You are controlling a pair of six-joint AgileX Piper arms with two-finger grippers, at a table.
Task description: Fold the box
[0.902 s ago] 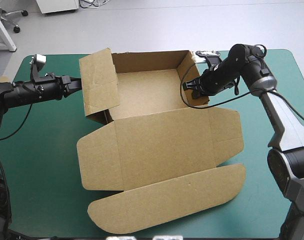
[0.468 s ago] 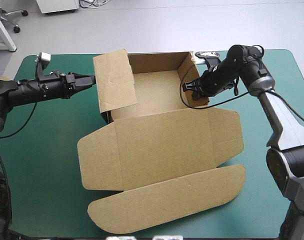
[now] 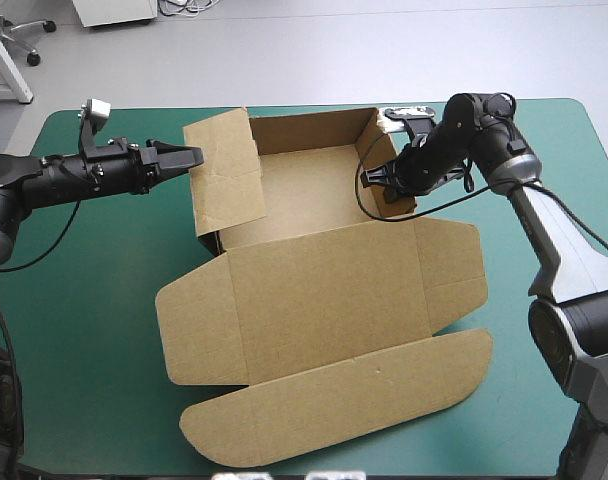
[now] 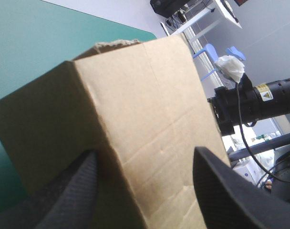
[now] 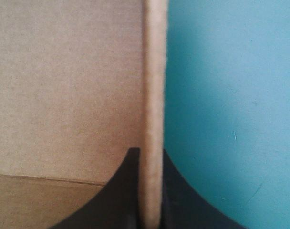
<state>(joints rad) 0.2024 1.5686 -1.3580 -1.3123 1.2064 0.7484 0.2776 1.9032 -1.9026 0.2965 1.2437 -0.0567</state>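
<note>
High view: the box [image 3: 324,290] lay at the middle of the table [image 3: 84,300], with its tray [image 3: 304,185] toward the far edge and its lid [image 3: 334,400] flat toward the near edge. Since the earlier pictures the left gripper [image 3: 191,158] had come in from the left edge and pushed the left flap [image 3: 224,170] from splayed outward to near upright. The right gripper [image 3: 376,180] had stayed on the right wall [image 3: 372,140]. Judgement: the left side was mid-fold, with the flap not yet tucked.

Left wrist view: the 2 fingers [image 4: 73,191] stood wide apart, with brown board filling the gap and running ahead of them.

Right wrist view: the fingers [image 5: 126,191] were all but closed, pinching the wall's edge between them. Teal-green cover [image 5: 231,95] lay on the outer side.

Surface: bare cover showed along the left and right edges, which I judged gave both arms working room.
</note>
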